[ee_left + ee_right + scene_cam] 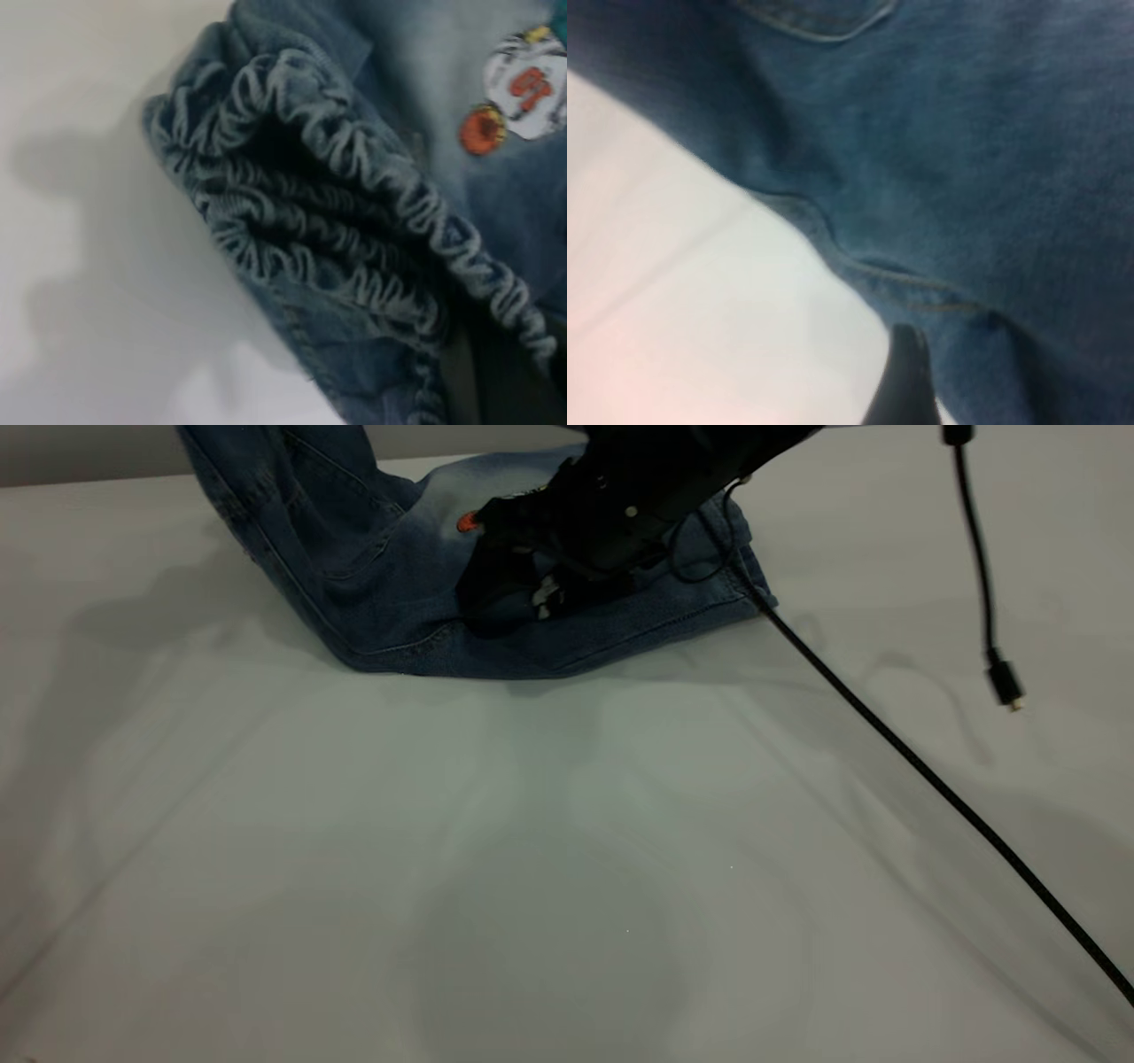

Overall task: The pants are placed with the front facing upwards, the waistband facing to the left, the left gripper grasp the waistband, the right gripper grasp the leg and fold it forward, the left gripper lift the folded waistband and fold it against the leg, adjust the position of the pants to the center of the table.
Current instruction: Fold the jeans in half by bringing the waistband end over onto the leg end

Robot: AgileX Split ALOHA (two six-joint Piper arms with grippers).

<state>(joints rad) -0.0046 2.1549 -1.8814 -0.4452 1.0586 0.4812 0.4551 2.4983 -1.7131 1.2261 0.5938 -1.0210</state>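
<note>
Denim pants lie folded at the table's far edge, their left part rising out of view, presumably lifted for the fold. We find the right gripper pressing on the leg, evidently anchoring it; its grip we cannot tell. Waistband hangs bunched before the left wrist camera.

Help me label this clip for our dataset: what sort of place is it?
Probably a lab or test bench for robot cloth folding, not a home. A bare white table holds only blue denim pants, a black robot gripper presses on them, and a loose black cable hangs above the surface.
</note>
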